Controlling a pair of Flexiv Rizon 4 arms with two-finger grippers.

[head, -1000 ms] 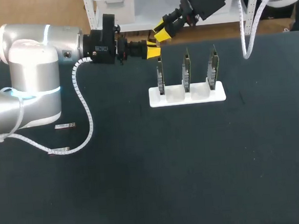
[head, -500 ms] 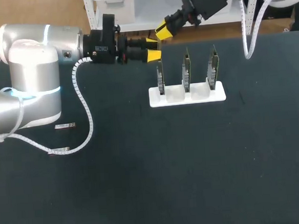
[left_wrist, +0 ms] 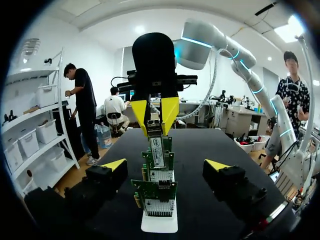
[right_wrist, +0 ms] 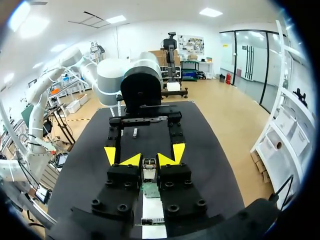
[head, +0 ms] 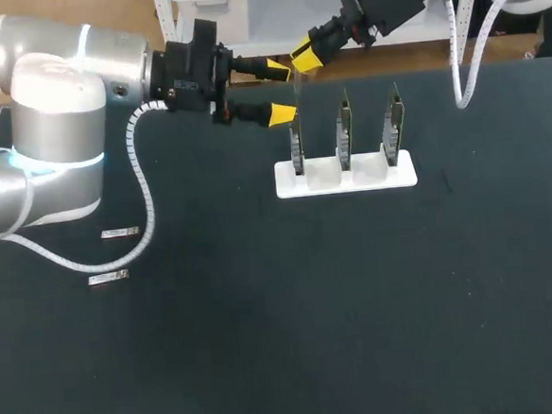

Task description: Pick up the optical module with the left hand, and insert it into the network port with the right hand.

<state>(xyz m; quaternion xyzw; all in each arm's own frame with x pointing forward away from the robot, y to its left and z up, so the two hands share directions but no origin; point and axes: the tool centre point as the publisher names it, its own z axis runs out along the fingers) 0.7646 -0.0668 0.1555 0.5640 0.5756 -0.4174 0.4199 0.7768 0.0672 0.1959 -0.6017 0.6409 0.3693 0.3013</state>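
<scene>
The optical module (left_wrist: 154,129), a small metal block, sits between the yellow tips of my right gripper (left_wrist: 155,116), which is shut on it above the row of green network cards (left_wrist: 159,192). In the right wrist view the module (right_wrist: 148,169) shows between that gripper's (right_wrist: 148,161) fingers, over the white stand (right_wrist: 152,231). My left gripper (head: 281,91) stands open beside the leftmost card (head: 296,139), with its fingers (left_wrist: 114,164) on either side of the row and touching nothing. In the head view my right gripper (head: 306,55) hangs behind the cards and the module cannot be made out.
Three cards stand upright in the white stand (head: 345,176) at the table's back middle. Two spare modules (head: 120,233) (head: 107,277) lie at the left beside my left arm's white cable (head: 145,192).
My left gripper has opened wide and let go of the module, and its arm has shifted slightly. My right gripper closed on the module and keeps it, a little farther right.
</scene>
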